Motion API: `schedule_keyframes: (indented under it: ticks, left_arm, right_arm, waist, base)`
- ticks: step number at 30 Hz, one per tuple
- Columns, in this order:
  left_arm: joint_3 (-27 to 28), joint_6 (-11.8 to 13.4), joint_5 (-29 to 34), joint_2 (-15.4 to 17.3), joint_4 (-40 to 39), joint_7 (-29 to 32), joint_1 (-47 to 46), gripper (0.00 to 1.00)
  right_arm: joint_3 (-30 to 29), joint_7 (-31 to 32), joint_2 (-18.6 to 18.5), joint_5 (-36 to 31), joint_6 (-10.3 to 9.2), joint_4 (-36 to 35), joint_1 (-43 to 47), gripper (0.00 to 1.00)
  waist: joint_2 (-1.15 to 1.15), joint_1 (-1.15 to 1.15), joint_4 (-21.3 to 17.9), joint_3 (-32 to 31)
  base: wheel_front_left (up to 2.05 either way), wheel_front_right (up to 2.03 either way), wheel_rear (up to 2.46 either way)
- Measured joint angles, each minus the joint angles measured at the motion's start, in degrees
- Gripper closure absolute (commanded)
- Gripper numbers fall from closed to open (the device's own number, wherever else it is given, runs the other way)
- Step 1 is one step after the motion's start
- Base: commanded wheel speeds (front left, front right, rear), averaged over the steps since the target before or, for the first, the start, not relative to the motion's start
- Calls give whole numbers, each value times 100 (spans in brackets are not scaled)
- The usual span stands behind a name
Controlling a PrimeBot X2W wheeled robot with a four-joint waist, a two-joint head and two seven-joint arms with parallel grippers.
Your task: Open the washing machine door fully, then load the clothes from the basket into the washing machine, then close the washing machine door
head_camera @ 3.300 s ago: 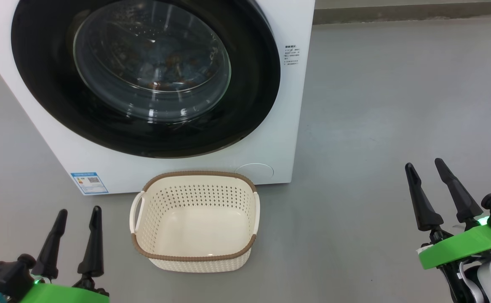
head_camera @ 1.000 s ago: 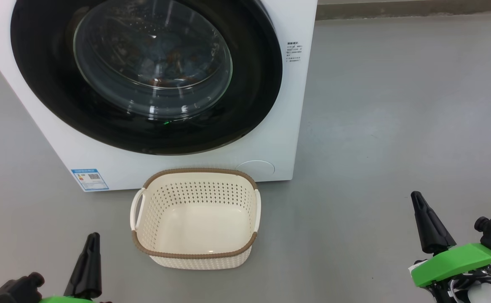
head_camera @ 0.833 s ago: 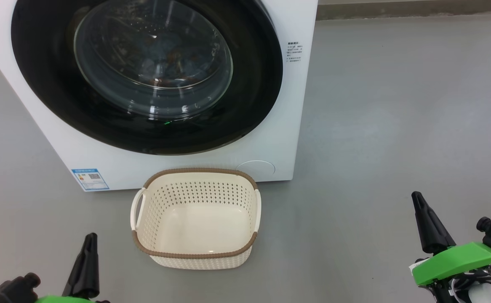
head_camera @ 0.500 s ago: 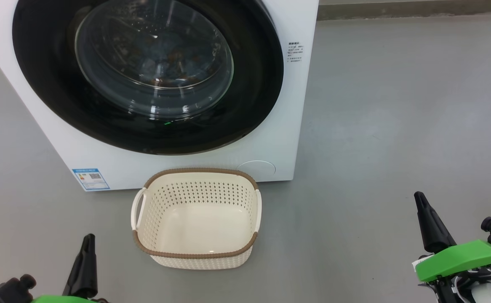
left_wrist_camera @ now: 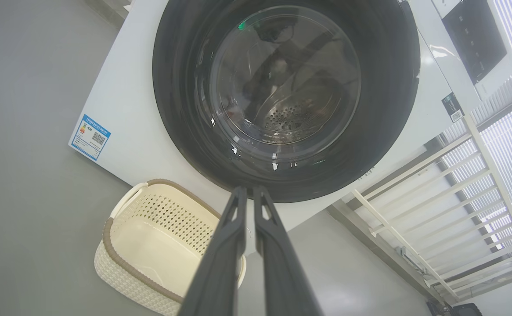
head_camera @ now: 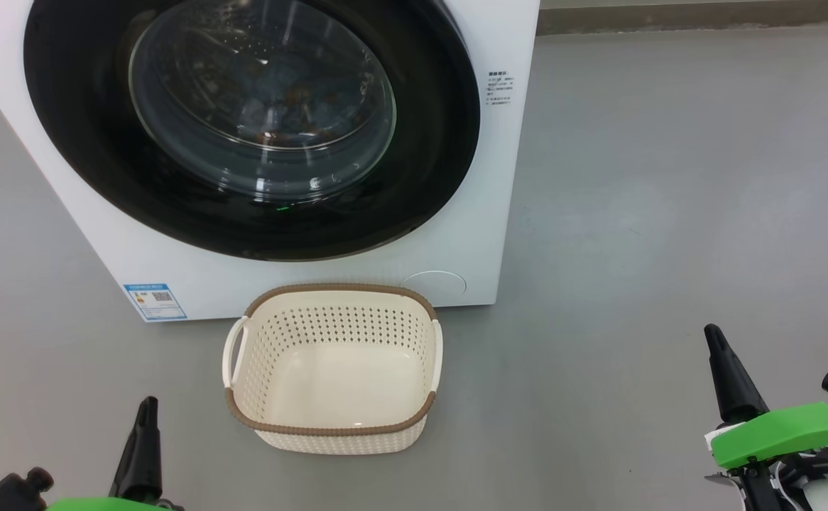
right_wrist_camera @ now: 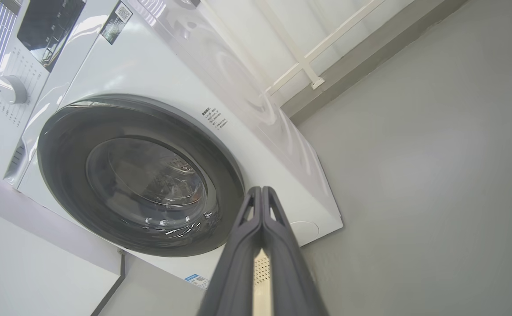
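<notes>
the big white front-loading washing machine (head_camera: 488,213) takes up the upper left of the head view, its large round glossy black door (head_camera: 73,163) shut flat against the front. behind the domed glass (head_camera: 329,167), blue clothes with orange-brown specks (head_camera: 282,113) show dimly. the small cream perforated plastic basket (head_camera: 329,431) sits at lower centre on the grey floor (head_camera: 634,213), just before the machine. the left gripper (head_camera: 148,406) at lower left and the right gripper (head_camera: 712,332) at lower right each have their fingers pressed together, holding nothing.
</notes>
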Motion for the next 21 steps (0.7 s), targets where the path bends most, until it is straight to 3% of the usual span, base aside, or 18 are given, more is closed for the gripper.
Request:
schedule_keyframes:
  ticks: [21]
  left_arm:
    - [223,0,-911,-190,-1,348,-69,100]
  right_arm:
    - [-254,350,201,1055,-1,9,-1,100]
  waist:
    - [0,0,27,-6]
  base:
    - [0,0,0]
